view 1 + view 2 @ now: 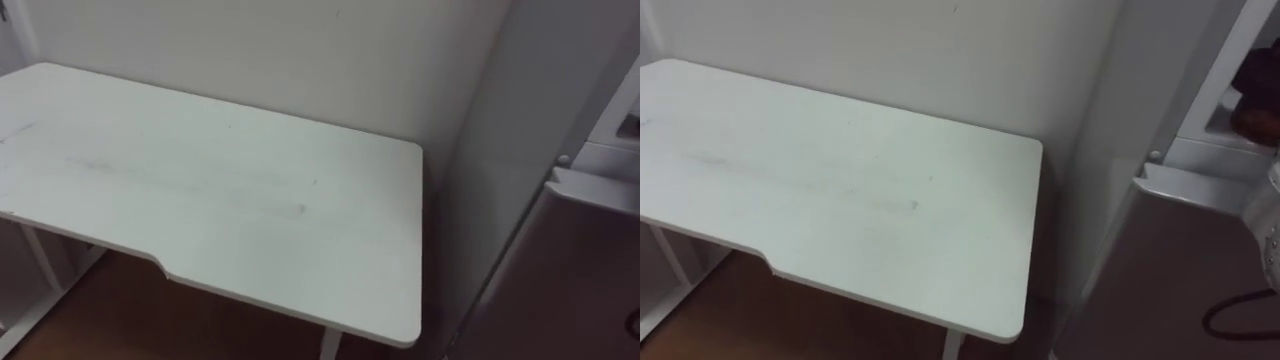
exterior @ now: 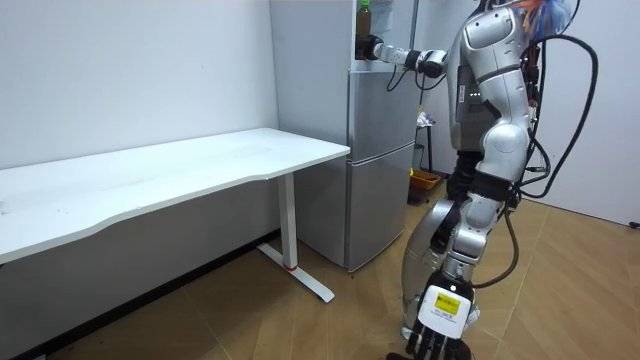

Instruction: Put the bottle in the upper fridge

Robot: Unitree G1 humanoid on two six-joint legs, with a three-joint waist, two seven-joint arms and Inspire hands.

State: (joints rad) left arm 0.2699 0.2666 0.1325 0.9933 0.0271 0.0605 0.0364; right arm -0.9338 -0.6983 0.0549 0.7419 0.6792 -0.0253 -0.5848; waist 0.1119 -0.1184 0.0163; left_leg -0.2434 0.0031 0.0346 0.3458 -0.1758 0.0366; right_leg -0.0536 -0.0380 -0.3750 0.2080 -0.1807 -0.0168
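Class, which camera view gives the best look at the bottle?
The room view: the bottle stands upright in the right hand, raised at the top part of the fridge. The eye views take in the white table and the fridge's edge instead.

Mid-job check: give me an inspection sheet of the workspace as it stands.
surface: white table, nothing seen on it
job's things: bottle held upright at the fridge, upper compartment open
clutter: orange container on the floor past the fridge
hands: right hand shut on bottle; left hand hangs low, open
cables: nothing seen but the robot's own
surroundings: white wall, wood floor; robot stands by the fridge
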